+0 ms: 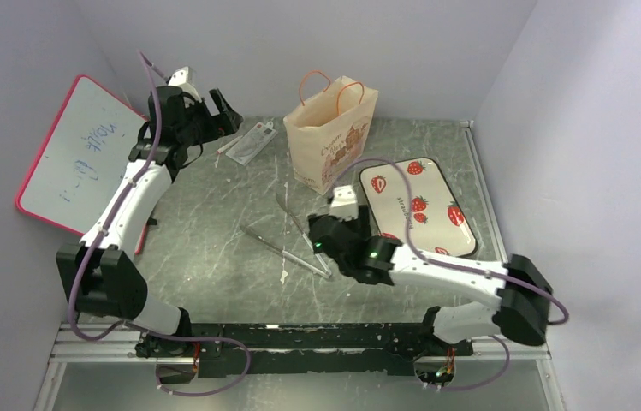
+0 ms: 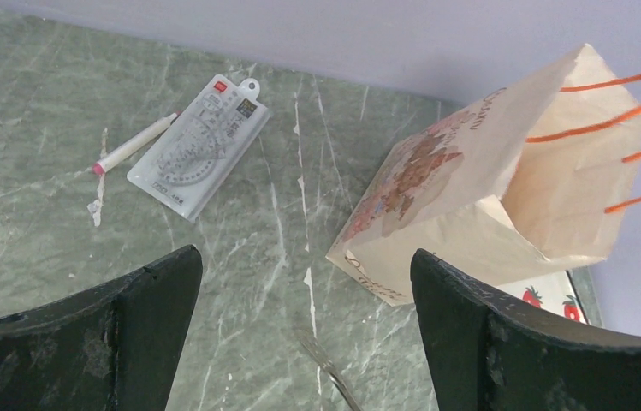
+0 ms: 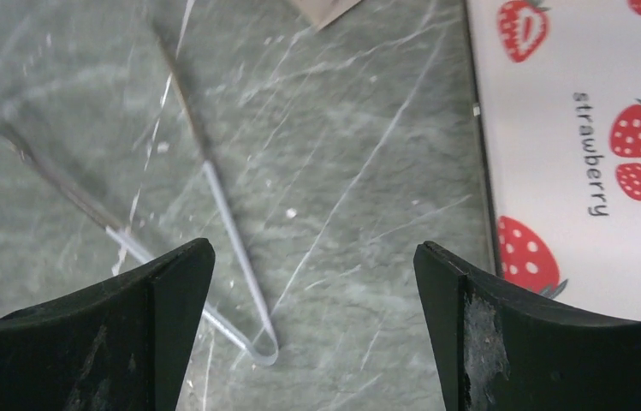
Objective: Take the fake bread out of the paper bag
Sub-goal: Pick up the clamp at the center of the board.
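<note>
Grey-green marbled table (image 1: 214,214), scratched, is boxed in by pale lilac walls (image 1: 317,34).

The right gripper (image 3: 312,253) is seen wide open, nothing between the black fingers (image 3: 154,334). It is hung low over the middle of the table. Thin V-shaped tongs (image 3: 227,223) are seen under it, the joined end just beside the left finger, the two legs spread toward the far side. A white strawberry-printed tray (image 3: 573,154) is seen just right of the right finger, flat on the table, with "strawberry" lettering on it.

The left gripper (image 2: 304,265) is also seen wide open and nothing is held. In the top view it is raised at the far left of the table (image 1: 224,116), angled toward the middle. A packaged protractor (image 2: 201,145) is laid flat ahead of it, with a white pen (image 2: 137,144) touching the pack's left edge, red tip toward the near side.

The paper bag (image 1: 329,141) is stood upright at the far middle of the table, well apart from both grippers, printed front turned toward the arms, mouth up and orange cord handles (image 1: 325,86) raised. Its right near corner is just beside the tray's far left corner. The bag's inside is hidden in all views, so the fake bread cannot be made out.

A pink-framed whiteboard (image 1: 86,158) with blue writing is leaned against the left wall, beside the left arm.
</note>
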You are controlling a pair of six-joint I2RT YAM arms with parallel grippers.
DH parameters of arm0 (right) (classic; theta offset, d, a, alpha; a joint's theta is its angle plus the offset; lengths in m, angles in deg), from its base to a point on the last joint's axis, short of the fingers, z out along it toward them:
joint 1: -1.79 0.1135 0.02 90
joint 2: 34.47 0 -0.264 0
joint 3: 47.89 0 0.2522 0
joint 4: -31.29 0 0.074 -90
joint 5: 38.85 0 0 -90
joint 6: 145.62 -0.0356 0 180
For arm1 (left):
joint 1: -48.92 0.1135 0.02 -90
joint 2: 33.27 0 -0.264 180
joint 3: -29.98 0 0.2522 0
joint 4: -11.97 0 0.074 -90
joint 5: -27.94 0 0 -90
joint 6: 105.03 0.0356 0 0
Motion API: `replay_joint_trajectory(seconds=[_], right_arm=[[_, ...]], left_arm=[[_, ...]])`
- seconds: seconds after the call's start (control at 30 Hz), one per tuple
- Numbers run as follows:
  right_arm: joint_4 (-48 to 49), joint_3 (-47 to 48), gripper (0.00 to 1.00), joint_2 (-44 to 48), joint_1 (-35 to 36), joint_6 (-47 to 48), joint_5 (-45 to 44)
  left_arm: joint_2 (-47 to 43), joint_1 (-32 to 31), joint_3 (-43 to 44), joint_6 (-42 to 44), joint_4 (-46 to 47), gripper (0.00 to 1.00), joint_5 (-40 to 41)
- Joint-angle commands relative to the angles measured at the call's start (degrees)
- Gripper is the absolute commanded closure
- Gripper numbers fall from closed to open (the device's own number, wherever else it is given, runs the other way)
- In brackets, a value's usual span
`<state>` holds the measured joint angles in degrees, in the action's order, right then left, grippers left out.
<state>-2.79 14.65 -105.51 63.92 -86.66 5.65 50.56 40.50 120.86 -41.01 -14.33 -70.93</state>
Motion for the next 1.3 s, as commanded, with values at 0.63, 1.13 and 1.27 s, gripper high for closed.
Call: replay_joint_trajectory(seconds=[0.63,1.13,1.27], right_arm=[[-7.68,45.76,0.04,-20.01,3.15,5.09,3.99],[13.33,33.29,0.00,-8.33,-20.17,-13.79,32.87],[20.15,29.63,0.00,-5.14,-20.83,-15.32,32.00]], left_arm=[[9.17,-0.49,14.05,-6.84,-11.21,0.03,1.93],[1.94,-5.55,-3.20,-9.96,-8.30,0.03,10.69],[-0.51,-5.55,-5.64,-9.95,-7.92,0.03,11.74]])
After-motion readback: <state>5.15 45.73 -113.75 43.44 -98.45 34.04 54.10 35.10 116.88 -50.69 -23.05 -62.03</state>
